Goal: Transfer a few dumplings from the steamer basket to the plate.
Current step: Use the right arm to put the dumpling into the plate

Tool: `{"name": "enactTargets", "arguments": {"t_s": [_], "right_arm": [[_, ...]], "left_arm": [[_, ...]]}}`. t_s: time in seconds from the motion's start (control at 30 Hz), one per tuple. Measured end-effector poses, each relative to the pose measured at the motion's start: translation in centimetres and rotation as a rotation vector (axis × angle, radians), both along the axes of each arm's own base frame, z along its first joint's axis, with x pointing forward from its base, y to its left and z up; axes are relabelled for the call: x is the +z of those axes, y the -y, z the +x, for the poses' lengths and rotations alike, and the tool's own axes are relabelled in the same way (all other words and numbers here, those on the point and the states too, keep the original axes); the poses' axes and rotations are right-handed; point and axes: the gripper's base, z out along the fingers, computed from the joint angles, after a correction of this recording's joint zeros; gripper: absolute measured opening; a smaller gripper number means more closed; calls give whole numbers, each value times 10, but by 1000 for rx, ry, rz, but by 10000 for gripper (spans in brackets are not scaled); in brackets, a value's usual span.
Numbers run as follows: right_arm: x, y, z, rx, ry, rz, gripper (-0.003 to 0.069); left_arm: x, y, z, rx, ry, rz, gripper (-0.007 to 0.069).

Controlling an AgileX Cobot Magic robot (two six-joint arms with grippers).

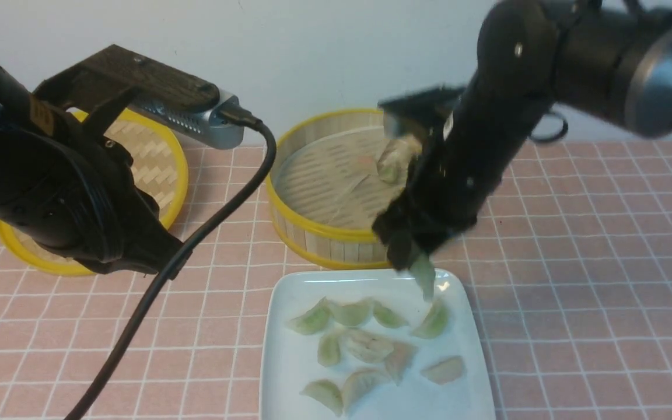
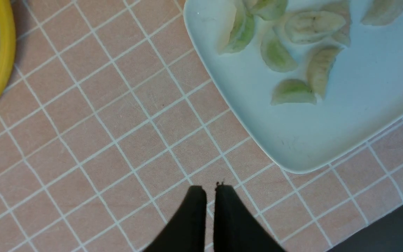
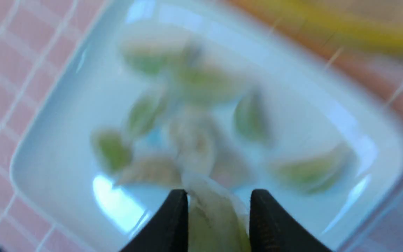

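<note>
Dumpling (image 1: pixel 423 279) hangs clamped in right pincer (image 3: pixel 218 196) over far edge of plate (image 1: pixel 464 396), near basket (image 1: pixel 312 233). Risk: soft skin sticks to a jaw on release, or drops off-rim. Left pincer (image 2: pixel 210 190) together, idle.

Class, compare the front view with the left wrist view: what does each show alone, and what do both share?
Front only: the round bamboo steamer basket, and the right gripper pinching a pale green dumpling. Left wrist only: the left gripper's shut fingertips up close. Both: the white square plate of crescent dumplings, the yellow-rimmed woven lid, the pink tiled table.
</note>
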Motion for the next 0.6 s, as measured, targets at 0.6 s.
{"name": "enactTargets", "arguments": {"t_s": [0.6], "right_arm": [[-56,-19,-54,62,-175,-122,501]], "left_arm": [[2,5,1,0,17,-60,17]]}}
